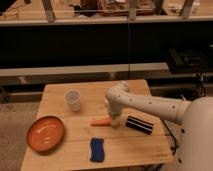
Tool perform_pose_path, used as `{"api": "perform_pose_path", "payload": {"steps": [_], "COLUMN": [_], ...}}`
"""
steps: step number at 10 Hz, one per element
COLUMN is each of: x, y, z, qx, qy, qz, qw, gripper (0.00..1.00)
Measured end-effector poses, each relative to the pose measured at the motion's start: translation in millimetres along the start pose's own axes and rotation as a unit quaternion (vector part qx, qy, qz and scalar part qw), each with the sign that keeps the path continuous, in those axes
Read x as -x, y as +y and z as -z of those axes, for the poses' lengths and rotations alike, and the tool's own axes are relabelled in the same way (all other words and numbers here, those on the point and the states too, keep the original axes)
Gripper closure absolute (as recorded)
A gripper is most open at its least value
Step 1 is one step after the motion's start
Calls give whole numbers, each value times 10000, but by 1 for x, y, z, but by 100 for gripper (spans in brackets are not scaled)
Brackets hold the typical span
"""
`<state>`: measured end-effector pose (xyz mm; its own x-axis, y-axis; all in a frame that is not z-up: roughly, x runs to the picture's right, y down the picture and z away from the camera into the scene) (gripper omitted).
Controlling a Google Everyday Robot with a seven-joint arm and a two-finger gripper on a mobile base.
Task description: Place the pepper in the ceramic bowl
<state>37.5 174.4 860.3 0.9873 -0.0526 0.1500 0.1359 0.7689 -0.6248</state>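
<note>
Hand (115, 121) low over wooden table (137, 146) gripping pepper (100, 121), dark shelving (75, 45) behind.

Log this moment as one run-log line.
gripper: low over table, at pepper | pepper: lying on table, outside ceramic bowl | ceramic bowl: empty, near table's corner

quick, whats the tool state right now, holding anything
tool: down low at one end of the pepper; closed on it, gripping it
</note>
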Motion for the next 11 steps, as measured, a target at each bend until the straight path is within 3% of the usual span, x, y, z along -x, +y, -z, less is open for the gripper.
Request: {"api": "perform_pose_path", "payload": {"steps": [5, 7, 11], "x": [4, 22, 26], "y": [-1, -5, -2], "z": [6, 16, 19], "qx": [-35, -80, -65], "qy": [80, 104, 164], "qz": [101, 284, 400], "qw": [9999, 9995, 9990], "gripper": [87, 87, 87]}}
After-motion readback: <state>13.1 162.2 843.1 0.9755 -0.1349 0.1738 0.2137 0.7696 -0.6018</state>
